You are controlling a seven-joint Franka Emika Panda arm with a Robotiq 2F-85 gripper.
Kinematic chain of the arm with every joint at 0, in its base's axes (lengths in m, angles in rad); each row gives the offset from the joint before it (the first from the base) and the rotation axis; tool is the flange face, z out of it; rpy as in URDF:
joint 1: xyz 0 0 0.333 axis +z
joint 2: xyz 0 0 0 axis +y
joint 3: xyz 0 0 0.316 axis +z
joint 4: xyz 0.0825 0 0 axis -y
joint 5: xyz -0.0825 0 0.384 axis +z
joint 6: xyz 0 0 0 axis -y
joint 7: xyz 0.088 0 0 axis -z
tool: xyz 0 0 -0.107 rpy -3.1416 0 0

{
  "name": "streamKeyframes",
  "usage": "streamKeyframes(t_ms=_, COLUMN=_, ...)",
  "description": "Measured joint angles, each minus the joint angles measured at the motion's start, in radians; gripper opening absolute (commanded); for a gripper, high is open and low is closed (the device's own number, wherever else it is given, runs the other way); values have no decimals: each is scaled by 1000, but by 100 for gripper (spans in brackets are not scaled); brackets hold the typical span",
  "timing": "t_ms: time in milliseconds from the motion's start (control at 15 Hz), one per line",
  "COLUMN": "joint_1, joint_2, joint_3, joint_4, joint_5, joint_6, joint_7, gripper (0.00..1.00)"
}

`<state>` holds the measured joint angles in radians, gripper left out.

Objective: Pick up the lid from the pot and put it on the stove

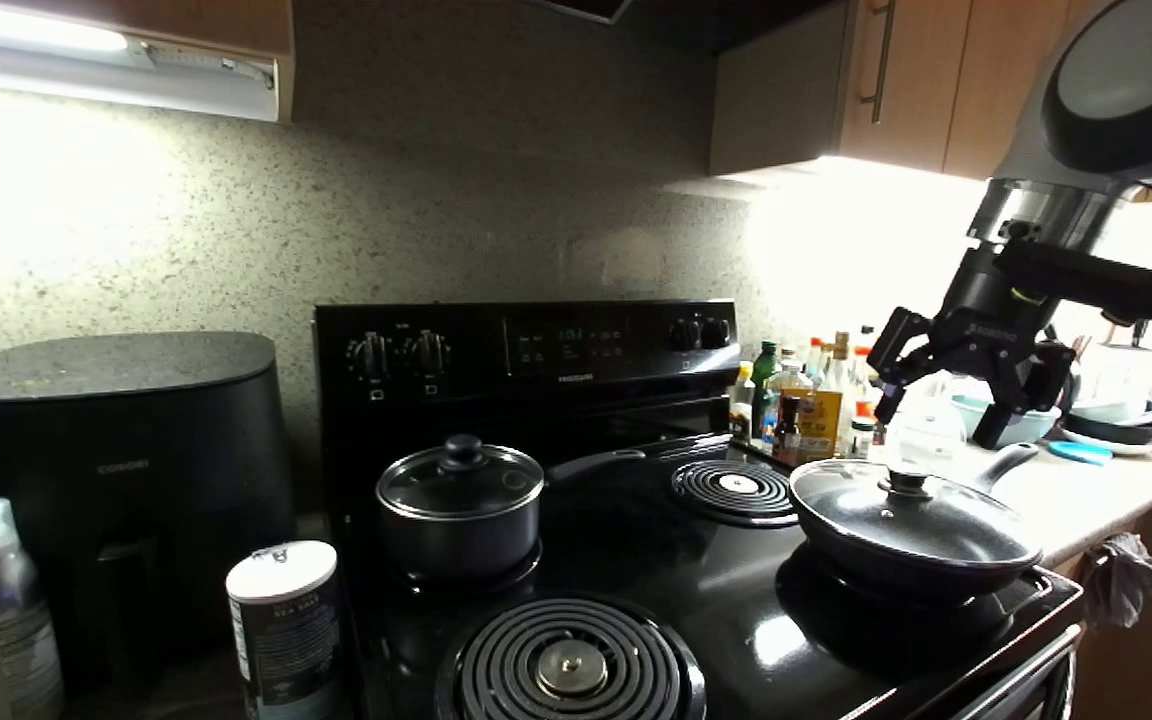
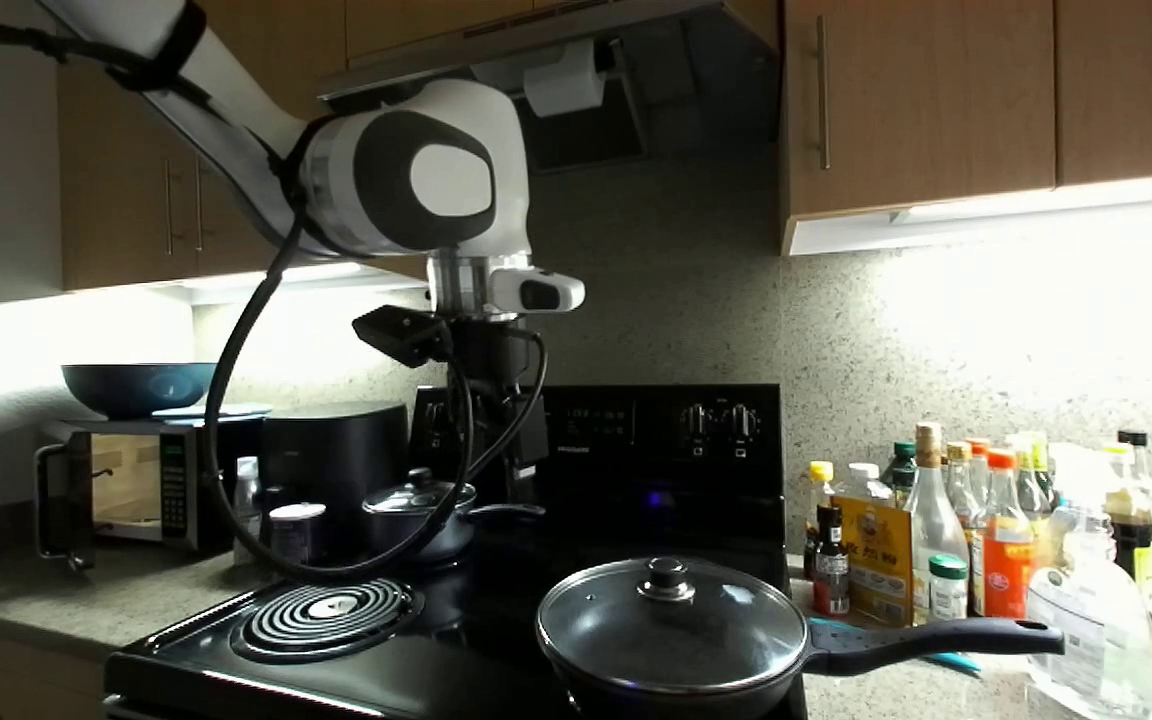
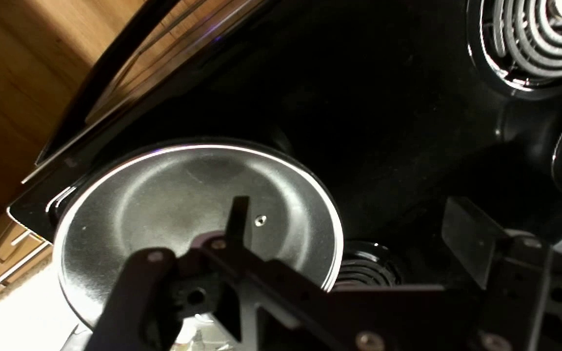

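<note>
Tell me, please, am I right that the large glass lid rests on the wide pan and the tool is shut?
Not quite: the tool is open, as the wrist view shows. The large glass lid does rest on the wide pan.

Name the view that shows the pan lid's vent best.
The wrist view: looking down, it shows the vent largest, clear of the gripper. In both exterior views it is only a small speck on the lid.
</note>
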<state>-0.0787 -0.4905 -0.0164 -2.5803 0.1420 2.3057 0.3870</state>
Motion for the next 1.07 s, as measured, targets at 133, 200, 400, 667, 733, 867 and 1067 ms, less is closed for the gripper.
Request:
streamKeyframes(t_ms=133, joint_1=-34, joint_2=16, joint_3=-37, joint_4=18, joint_5=33, joint_6=0, joint_7=8, gripper=100)
streamKeyframes(t_ms=200, joint_1=-48, joint_2=25, joint_3=-57, joint_4=27, joint_5=52, joint_6=0, joint_7=9, gripper=100)
streamKeyframes(t_ms=400, joint_1=-66, joint_2=52, joint_3=-90, joint_4=44, joint_5=86, joint_6=0, joint_7=9, gripper=100)
streamKeyframes(t_ms=667, joint_1=-65, joint_2=61, joint_3=-88, joint_4=50, joint_5=88, joint_6=0, joint_7=11, gripper=100)
streamKeyframes(t_ms=733, joint_1=-65, joint_2=66, joint_3=-87, joint_4=54, joint_5=88, joint_6=0, joint_7=11, gripper=100)
streamKeyframes(t_ms=867, joint_1=-69, joint_2=98, joint_3=-87, joint_4=78, joint_5=88, joint_6=22, joint_7=40, gripper=100)
streamKeyframes(t_ms=1067, joint_1=-87, joint_2=200, joint_3=-89, joint_4=142, joint_5=88, joint_6=95, joint_7=87, gripper=100)
